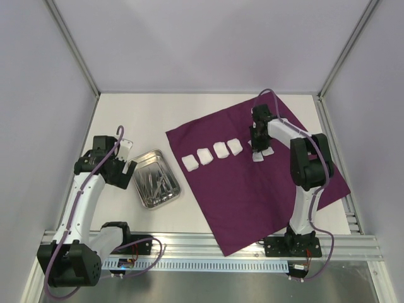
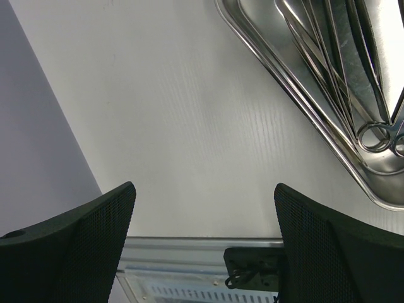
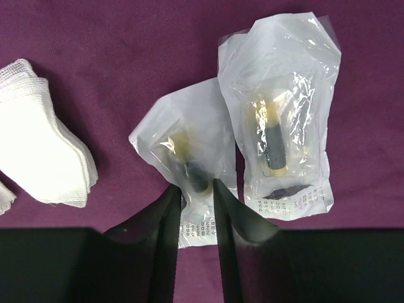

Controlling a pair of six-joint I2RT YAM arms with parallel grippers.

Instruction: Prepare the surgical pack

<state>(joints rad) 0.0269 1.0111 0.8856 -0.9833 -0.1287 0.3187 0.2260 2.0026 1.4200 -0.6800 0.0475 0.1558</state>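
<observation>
The dark purple cloth [image 1: 265, 189] lies flat as a sheet on the right of the table. Several white gauze pads [image 1: 213, 153] sit in a row on its left part. Two clear plastic pouches [image 1: 264, 153] lie beside them. My right gripper [image 3: 197, 189] is shut on the lower edge of the left pouch [image 3: 183, 145]; the other pouch [image 3: 278, 126] lies beside it, and one gauze pad [image 3: 44, 151] is to the left. The steel tray [image 1: 155, 152] with instruments [image 1: 154, 182] stands on bare table left of the cloth. My left gripper [image 2: 205, 208] is open and empty, just left of the tray [image 2: 297, 95].
An aluminium rail [image 1: 252, 243] runs along the near table edge, and it also shows in the left wrist view [image 2: 189, 252]. Grey enclosure walls stand close on the left, right and back. The cloth's near corner reaches the rail.
</observation>
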